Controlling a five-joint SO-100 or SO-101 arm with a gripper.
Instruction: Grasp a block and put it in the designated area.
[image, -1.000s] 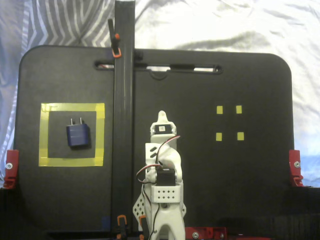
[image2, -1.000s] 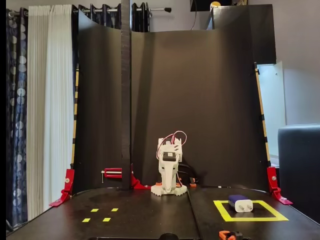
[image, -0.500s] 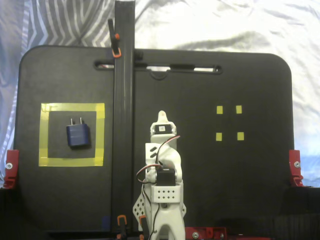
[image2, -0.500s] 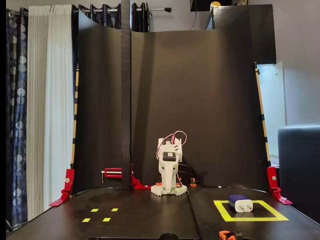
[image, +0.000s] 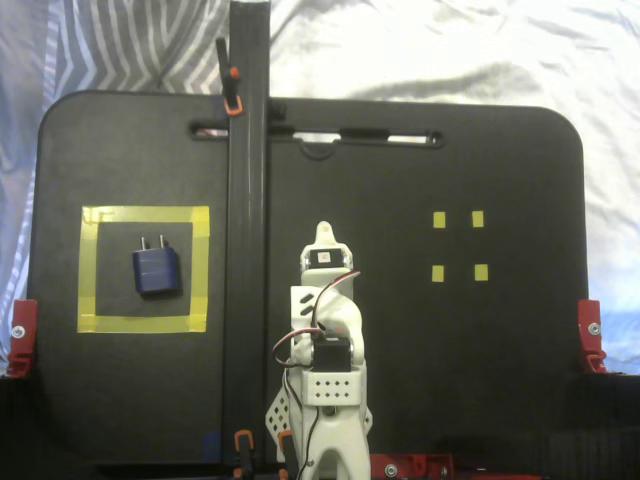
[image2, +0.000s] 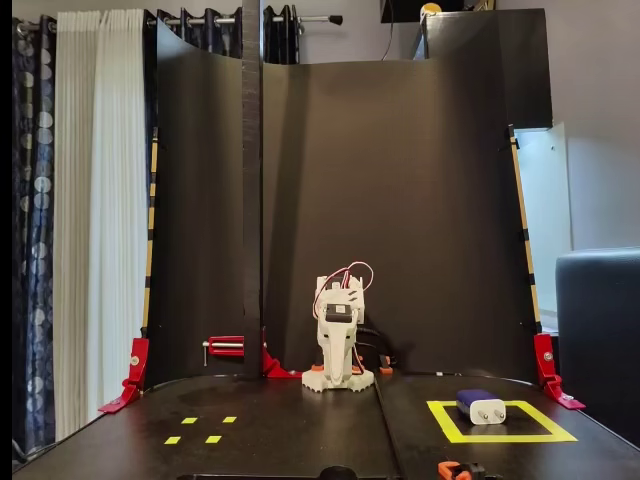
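Block (image: 157, 271) lies flat inside designated area (image: 144, 214), prongs toward far edge; arm folded mid-counter (image: 400, 180), fingers (image: 322, 240) state unclear. Block probably light, rigid, smooth; grip across long flat sides

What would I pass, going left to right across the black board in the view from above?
Red clamp → yellow tape square with the blue block inside it → flat black strip → folded white robot arm → four small yellow tape squares → red clamp.
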